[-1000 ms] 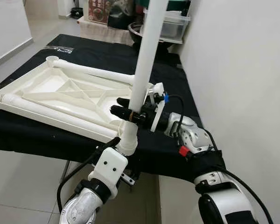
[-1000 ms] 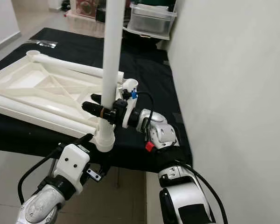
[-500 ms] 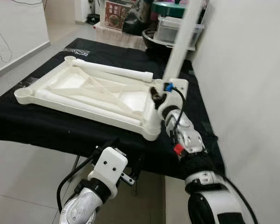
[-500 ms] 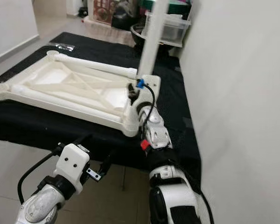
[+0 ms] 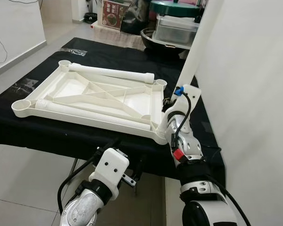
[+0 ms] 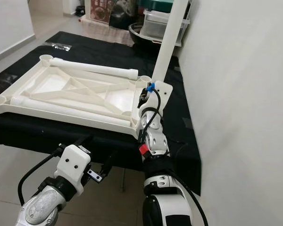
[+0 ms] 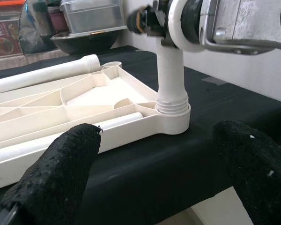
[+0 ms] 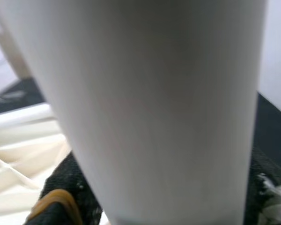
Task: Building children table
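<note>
Right now your right gripper [image 6: 144, 98] is clamped on the white table leg [image 5: 194, 59], which stands tilted in the near right corner socket of the upturned tabletop [image 5: 92, 96] on the black-covered table [image 5: 47, 134]. Your left gripper [image 7: 159, 183] hovers above table height near the front edge, fingers [image 7: 56, 168] spread wide, holding nothing. Two more legs lie on the tabletop: one [image 5: 111, 73] along its far edge, one [image 5: 92, 114] along the near edge. Beyond the table sit a dark bowl [image 5: 162, 38] and a lidded plastic container [image 5: 177, 28]; a white wall [image 5: 254, 84] crowds your right arm.
</note>
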